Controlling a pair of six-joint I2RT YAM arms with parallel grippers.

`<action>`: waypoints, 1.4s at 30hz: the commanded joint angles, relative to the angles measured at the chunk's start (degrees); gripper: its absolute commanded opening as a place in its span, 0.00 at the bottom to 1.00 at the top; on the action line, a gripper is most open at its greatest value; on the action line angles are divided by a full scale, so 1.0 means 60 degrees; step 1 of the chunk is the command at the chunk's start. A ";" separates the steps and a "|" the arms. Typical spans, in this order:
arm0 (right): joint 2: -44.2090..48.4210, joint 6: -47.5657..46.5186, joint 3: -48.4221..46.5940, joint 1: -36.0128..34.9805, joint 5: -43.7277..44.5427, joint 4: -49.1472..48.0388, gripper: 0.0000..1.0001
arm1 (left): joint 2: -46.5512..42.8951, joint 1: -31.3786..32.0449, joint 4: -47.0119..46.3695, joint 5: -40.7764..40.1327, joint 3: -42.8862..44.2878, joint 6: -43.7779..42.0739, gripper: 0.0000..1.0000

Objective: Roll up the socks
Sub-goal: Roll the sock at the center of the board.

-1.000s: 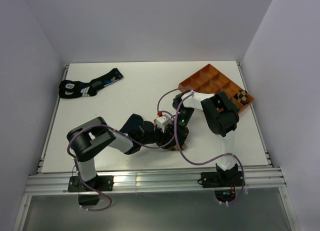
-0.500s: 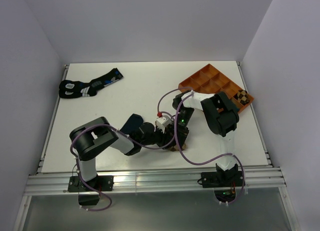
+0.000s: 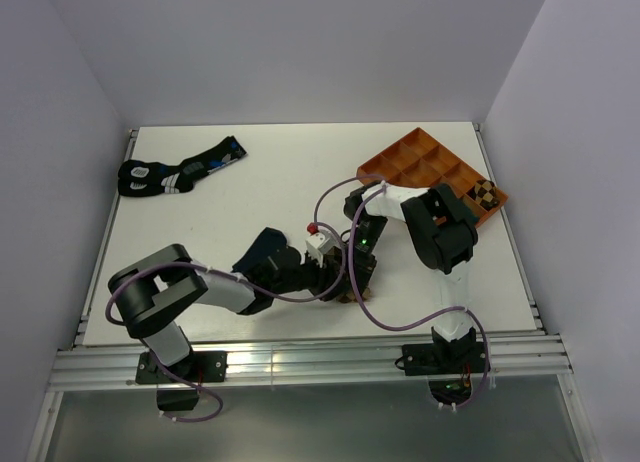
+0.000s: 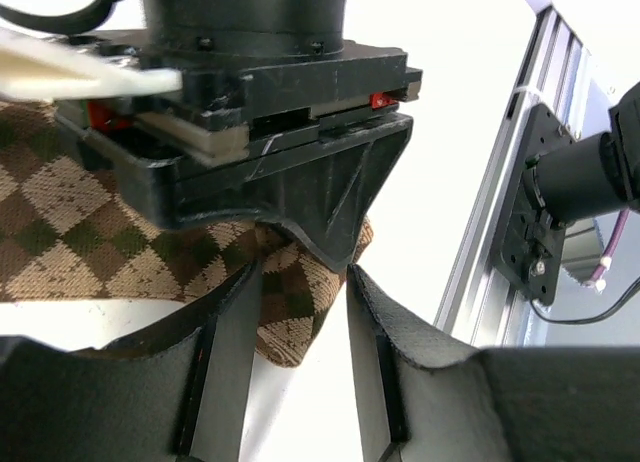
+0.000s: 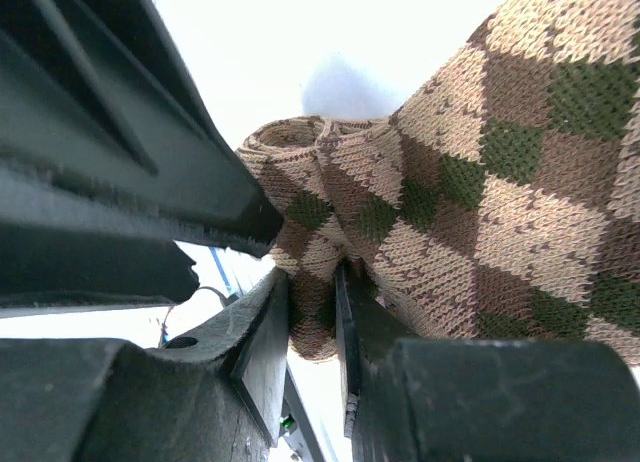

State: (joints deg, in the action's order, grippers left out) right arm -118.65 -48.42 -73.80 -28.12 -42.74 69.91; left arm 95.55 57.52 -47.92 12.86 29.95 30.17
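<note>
The right gripper [image 5: 313, 282] is nipped narrow on a fold of the tan diamond sock [image 5: 470, 182], whose loose roll sits just beyond its fingertips. The left gripper [image 4: 303, 274] stands partway apart short of the sock's end; it holds nothing. If the right gripper lets go, the roll probably springs open. The dark blue sock [image 3: 262, 247] lies behind the left wrist, outside the roll, and may get left out.
</note>
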 commanded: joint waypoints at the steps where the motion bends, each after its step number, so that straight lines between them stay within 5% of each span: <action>1: 0.0015 -0.0176 0.0010 0.0028 0.0254 -0.0988 0.22 | 0.0056 0.0053 0.0471 0.0550 0.0572 -0.0604 0.44; 18: -0.0074 -0.0103 -0.0209 0.0028 0.0253 -0.0856 0.22 | 0.1228 0.0082 0.0882 0.1020 0.1116 -0.0781 0.41; 24: 0.0014 0.0072 -0.0166 0.0043 0.0180 -0.0987 0.22 | 0.1536 0.0111 0.1102 0.1064 0.1160 -0.0678 0.34; 31: 0.0496 0.0453 0.0009 0.0043 0.0004 -0.1324 0.32 | 0.1828 0.0126 0.1234 0.0933 0.1043 -0.0387 0.00; 42: 0.2371 0.0789 0.0800 0.0540 -0.0113 -0.1661 0.47 | 0.2210 -0.0093 -0.0639 0.1210 -0.0114 0.0888 0.00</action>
State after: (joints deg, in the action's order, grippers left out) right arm -109.21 -44.58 -70.00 -26.65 -41.85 62.85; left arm 105.95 57.17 -54.33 18.70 32.58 33.04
